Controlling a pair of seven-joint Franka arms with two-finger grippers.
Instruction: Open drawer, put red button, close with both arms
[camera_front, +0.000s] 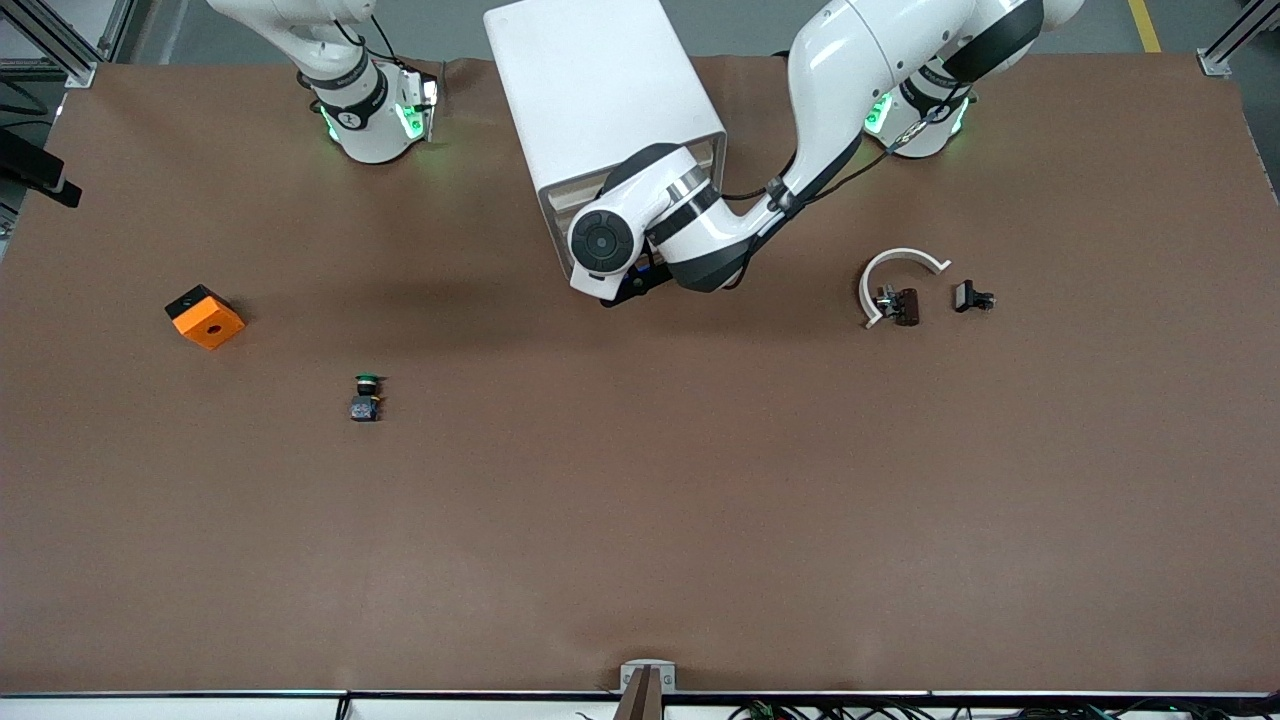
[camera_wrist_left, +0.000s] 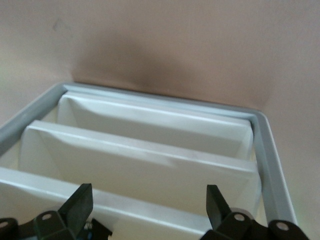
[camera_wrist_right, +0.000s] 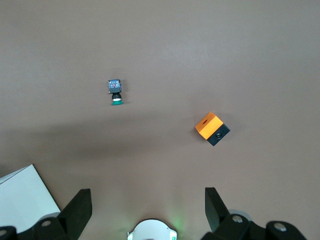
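The left gripper (camera_wrist_left: 145, 207) hangs at the cabinet's (camera_front: 600, 95) drawer fronts (camera_wrist_left: 150, 170); the green-capped switch (camera_front: 366, 397) lies nearer the camera.

Cabinet: white cube cabinet (camera_front: 598, 95), cream-white drawer fronts (camera_wrist_left: 150, 165), grey frame.
Table: plain brown tabletop (camera_front: 640, 520).
Box: orange-and-black small box (camera_front: 205, 317).
Switch: green-capped push-button switch (camera_front: 366, 397), blue-grey base.
Clip: white curved plastic piece (camera_front: 893, 268).
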